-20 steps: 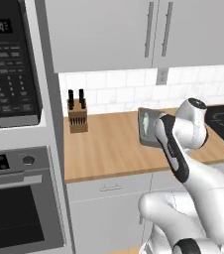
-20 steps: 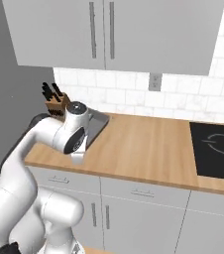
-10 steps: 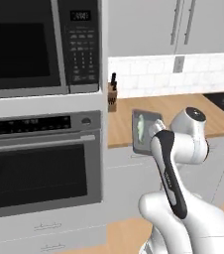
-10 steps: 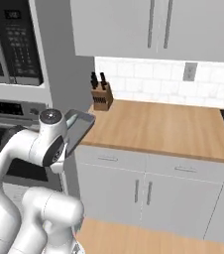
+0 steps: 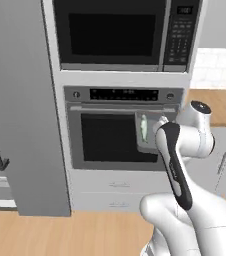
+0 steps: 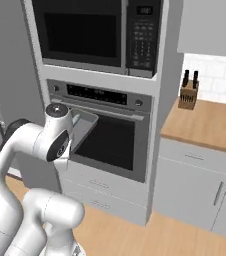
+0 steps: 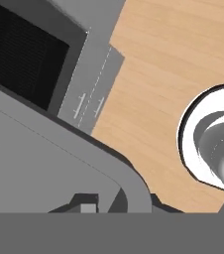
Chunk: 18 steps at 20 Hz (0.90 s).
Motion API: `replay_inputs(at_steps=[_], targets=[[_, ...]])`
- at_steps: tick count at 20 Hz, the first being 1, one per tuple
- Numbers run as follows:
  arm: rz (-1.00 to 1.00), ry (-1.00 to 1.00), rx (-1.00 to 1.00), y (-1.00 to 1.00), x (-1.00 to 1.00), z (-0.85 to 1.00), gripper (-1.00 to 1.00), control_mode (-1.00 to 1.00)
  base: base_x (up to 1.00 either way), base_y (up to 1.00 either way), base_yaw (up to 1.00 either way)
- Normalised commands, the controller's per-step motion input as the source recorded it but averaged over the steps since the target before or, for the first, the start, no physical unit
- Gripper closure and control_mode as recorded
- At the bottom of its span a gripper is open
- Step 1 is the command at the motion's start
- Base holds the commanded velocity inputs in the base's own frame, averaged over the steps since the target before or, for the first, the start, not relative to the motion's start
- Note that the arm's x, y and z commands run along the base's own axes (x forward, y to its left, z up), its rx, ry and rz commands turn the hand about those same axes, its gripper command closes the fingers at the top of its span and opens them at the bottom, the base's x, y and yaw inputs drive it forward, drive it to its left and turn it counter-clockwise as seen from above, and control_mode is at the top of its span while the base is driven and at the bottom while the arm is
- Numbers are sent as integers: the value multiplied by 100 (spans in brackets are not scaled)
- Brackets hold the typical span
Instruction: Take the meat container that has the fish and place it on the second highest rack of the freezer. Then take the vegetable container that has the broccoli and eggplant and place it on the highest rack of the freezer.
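1. Microwave (image 5: 117,34): directly above the oven (image 5: 120,129).
2. Tray (image 5: 147,134): in the air before the oven door, fish (image 5: 144,128) in it.
3. Freezer (image 5: 20,110): left of the oven.
4. Knife block (image 6: 187,95): on the counter (image 6: 210,125), at its back edge, right of the oven.

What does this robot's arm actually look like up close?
The arm is glossy white, built of thick rounded segments. A long black strip runs along one link, and a round white cap with a dark disc tops a joint. No loose cables are visible.
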Motion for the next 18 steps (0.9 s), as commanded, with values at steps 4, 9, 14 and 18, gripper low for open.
replay_inputs(at_steps=[4,9,14,18], targets=[[0,0,0,0,0,0,100,100,-3,100,46],[0,0,0,0,0,0,100,100,14,100,38],[0,0,0,0,0,0,100,100,66,100,27],[0,0,0,0,0,0,100,100,99,100,11]])
